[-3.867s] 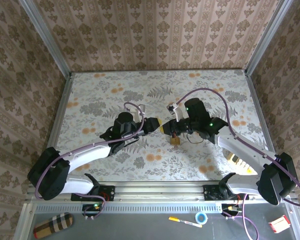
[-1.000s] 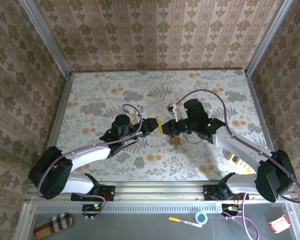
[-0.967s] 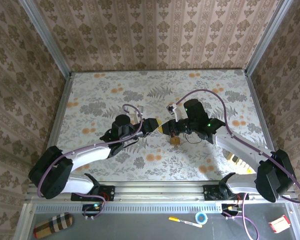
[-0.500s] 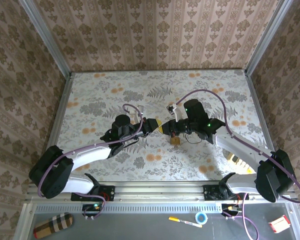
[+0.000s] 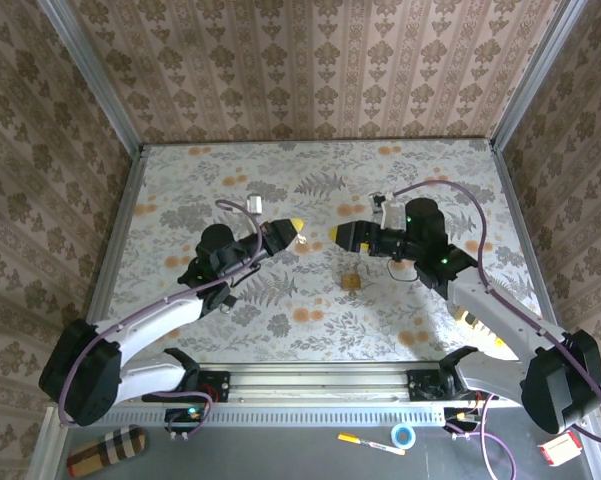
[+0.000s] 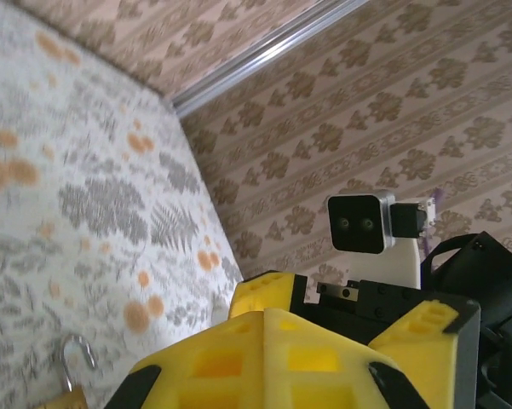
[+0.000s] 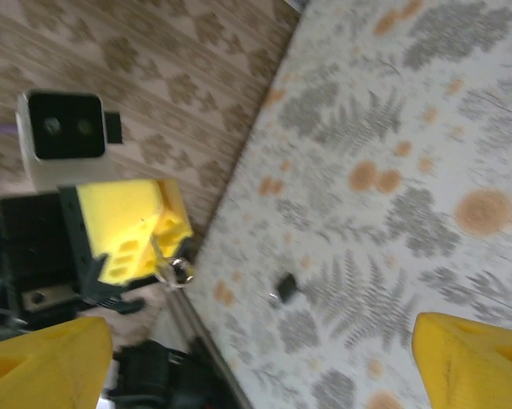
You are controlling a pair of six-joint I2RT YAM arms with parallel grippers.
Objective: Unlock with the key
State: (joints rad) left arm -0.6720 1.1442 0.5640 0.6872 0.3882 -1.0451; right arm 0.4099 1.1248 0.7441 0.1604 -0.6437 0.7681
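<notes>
We see the brass padlock lying on the surface, a cloth of grey ferns and orange blooms boxed in by damask-papered walls. Beyond and left of the padlock, the left gripper has its jaws pinched on the key. Just beyond the padlock, the right gripper holds its jaws wide apart, empty.

Padlock: laid flat on table, bare surface all round, reachable from above. Left gripper, key clamped at its tip, and right gripper, fingers spread: faced across a passable gap. Walls: table bounded on three sides.
</notes>
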